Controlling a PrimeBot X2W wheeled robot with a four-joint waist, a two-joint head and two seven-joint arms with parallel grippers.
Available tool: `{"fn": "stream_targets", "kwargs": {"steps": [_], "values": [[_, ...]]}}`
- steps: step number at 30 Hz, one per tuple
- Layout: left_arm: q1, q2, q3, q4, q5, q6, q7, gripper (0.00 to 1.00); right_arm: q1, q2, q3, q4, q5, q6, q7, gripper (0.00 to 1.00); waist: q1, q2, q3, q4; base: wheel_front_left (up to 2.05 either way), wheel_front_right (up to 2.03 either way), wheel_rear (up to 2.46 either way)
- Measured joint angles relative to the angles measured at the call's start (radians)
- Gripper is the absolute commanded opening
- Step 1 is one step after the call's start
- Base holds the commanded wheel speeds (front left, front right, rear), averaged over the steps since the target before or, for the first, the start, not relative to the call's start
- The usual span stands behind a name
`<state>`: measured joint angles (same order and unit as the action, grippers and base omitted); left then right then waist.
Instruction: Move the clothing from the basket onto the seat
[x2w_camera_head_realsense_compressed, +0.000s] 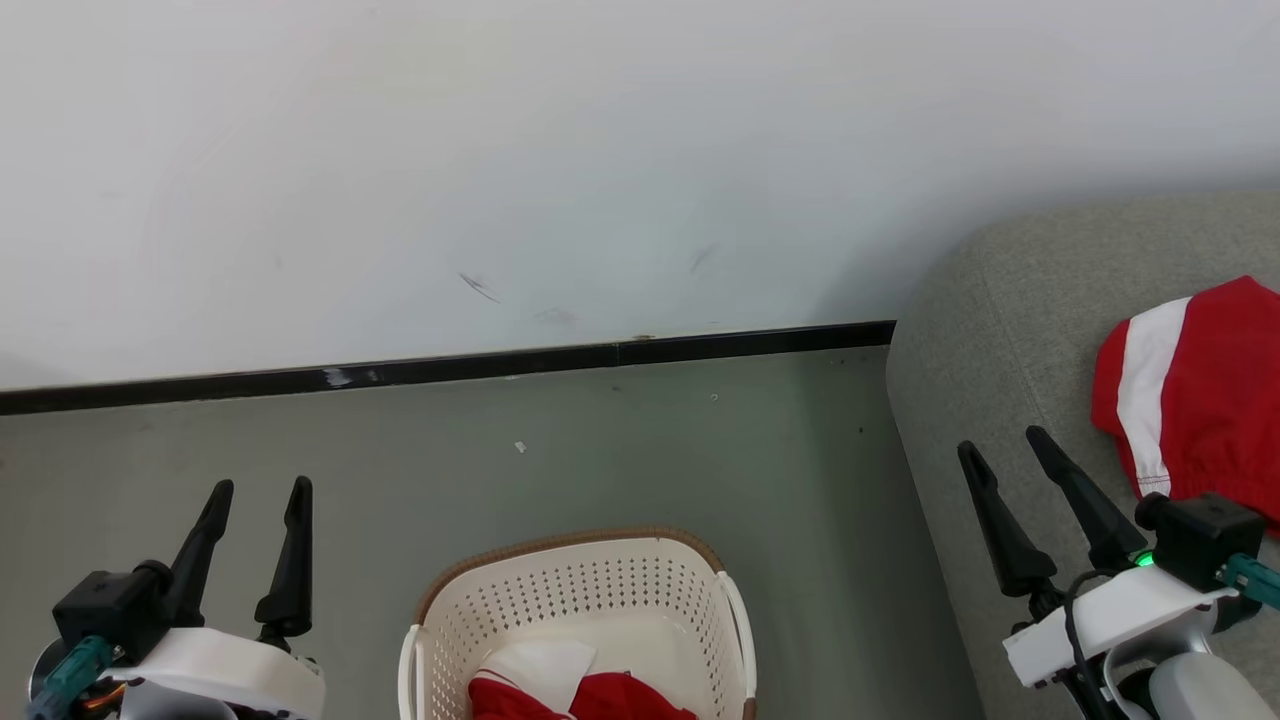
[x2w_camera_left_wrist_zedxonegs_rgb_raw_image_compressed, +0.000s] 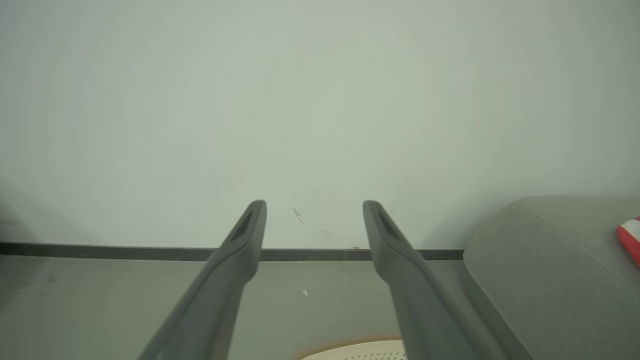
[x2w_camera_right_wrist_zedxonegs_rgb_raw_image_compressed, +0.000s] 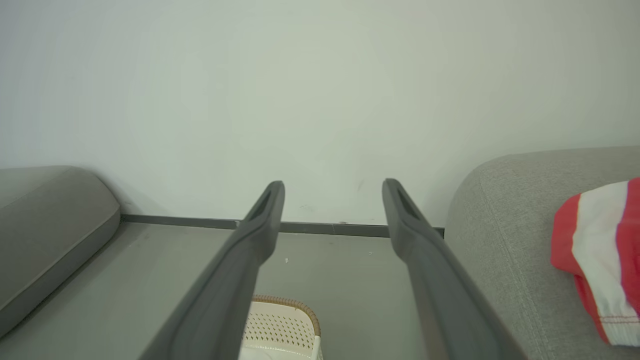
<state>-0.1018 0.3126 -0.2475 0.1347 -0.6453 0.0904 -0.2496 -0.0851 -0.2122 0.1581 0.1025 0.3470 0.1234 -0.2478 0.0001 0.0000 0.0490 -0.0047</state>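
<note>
The cream basket (x2w_camera_head_realsense_compressed: 560, 585) with its brown rim stands on the floor at the bottom middle of the head view, and red and white clothing (x2w_camera_head_realsense_compressed: 580, 692) lies in it. On the grey seat (x2w_camera_head_realsense_compressed: 1010, 330) at the right lies another red garment with a white stripe (x2w_camera_head_realsense_compressed: 1195, 385). My left gripper (x2w_camera_head_realsense_compressed: 258, 488) hangs open left of the basket, empty. Open and empty too, my right gripper (x2w_camera_head_realsense_compressed: 1000, 440) hovers over the seat's left edge. In the right wrist view the basket rim (x2w_camera_right_wrist_zedxonegs_rgb_raw_image_compressed: 292, 302) and the striped garment (x2w_camera_right_wrist_zedxonegs_rgb_raw_image_compressed: 600, 250) show beside my open fingers (x2w_camera_right_wrist_zedxonegs_rgb_raw_image_compressed: 270, 210).
A white wall with a black baseboard (x2w_camera_head_realsense_compressed: 450, 368) runs behind the grey floor (x2w_camera_head_realsense_compressed: 600, 450). A second grey cushion (x2w_camera_right_wrist_zedxonegs_rgb_raw_image_compressed: 50, 220) lies at the left in the right wrist view. The seat's corner (x2w_camera_left_wrist_zedxonegs_rgb_raw_image_compressed: 540, 260) shows at the right in the left wrist view.
</note>
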Motion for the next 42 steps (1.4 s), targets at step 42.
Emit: {"fn": "stream_targets", "kwargs": {"steps": [42], "values": [[0.012,-0.069,0.030,0.043,0.079,-0.105,-0.002,1.00,0.044,0.056,-0.033,-0.064,-0.066,0.000,0.000,1.00,0.0000,0.0000,0.061,-0.031,0.00,0.00,0.00]]}}
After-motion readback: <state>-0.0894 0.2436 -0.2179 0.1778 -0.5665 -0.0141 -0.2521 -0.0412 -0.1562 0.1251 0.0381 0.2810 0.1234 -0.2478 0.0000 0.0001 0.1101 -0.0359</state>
